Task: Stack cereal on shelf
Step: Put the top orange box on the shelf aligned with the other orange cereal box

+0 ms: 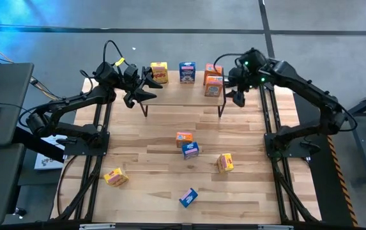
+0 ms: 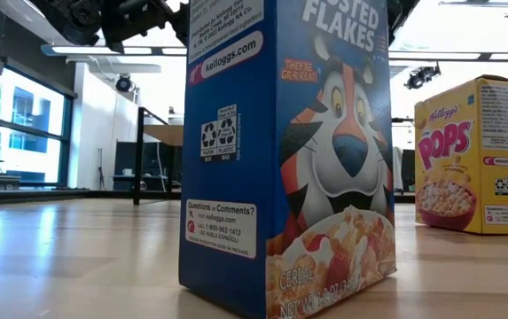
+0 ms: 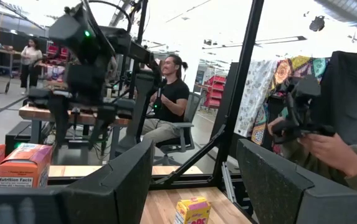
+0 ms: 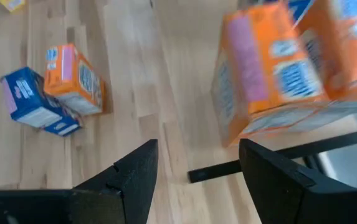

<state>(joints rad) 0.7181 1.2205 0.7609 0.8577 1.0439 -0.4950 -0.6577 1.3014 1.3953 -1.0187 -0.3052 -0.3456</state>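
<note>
- Light-wood plank shelf on black legs carries four small cardboard cereal boxes; five lie on the table.
- Right gripper and left gripper: fingers apart, empty.
- Next: descend squarely over the loose orange box, avoiding its blue neighbour.

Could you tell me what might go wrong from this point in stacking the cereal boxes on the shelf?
The right tool hangs open beside the two orange boxes at the shelf end; a careless move could knock them off. On the table, an orange box and a blue box sit so close that grasping one may shove the other.
</note>
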